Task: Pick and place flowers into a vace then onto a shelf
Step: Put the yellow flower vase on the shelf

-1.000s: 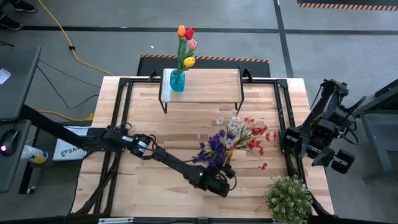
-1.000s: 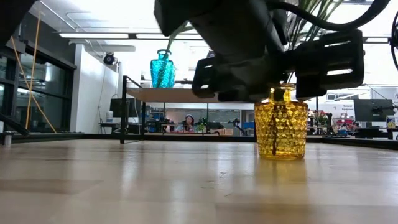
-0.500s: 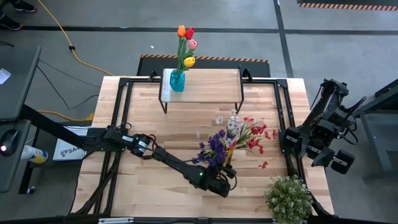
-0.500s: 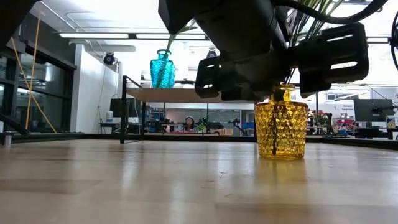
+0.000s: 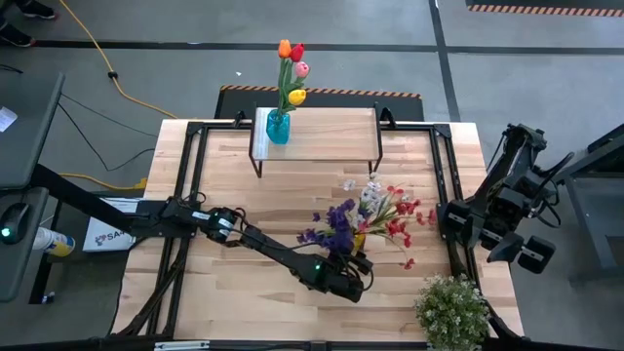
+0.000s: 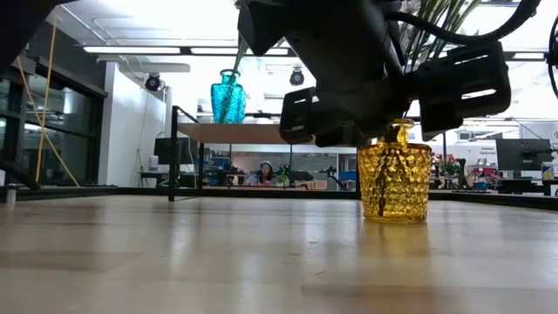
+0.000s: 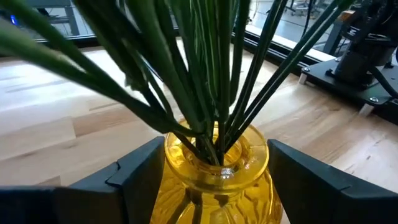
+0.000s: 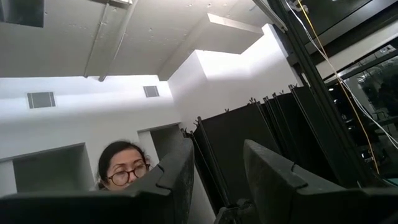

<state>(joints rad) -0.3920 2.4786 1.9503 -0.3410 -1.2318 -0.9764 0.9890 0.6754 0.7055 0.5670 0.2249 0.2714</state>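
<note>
A yellow glass vase point(image 6: 394, 174) stands on its base on the table and holds red, purple and white sprays point(image 5: 375, 210), whose green stems point(image 7: 211, 81) fan out of its mouth. My left gripper point(image 7: 216, 177) reaches in from the table's near-left, one finger on each side of the vase point(image 5: 359, 239). A blue vase with tulips point(image 5: 281, 97) stands on the wooden shelf point(image 5: 322, 135) at the far side. My right gripper point(image 8: 217, 180) waits raised at the table's right edge, its fingers apart, pointing up into the room. My left gripper has the yellow vase's upper body point(image 7: 186, 186), just below the rim, between its two fingers point(image 7: 140, 171), which lie against opposite sides. They come in level from the near-left, under the spreading stems. The vase stays upright with its base point(image 6: 394, 216) on the table.
A bushy pale-green potted plant point(image 5: 450, 310) sits at the table's near-right corner. The black frame rails point(image 5: 185, 195) run along both sides of the table. Bare wood lies between the yellow vase and the shelf. A person shows in the room beyond point(image 8: 124, 168).
My left gripper has crept toward the far-right, closer around the yellow vase. The sprays have shifted slightly, while the vase's base has stayed in place on the table.
</note>
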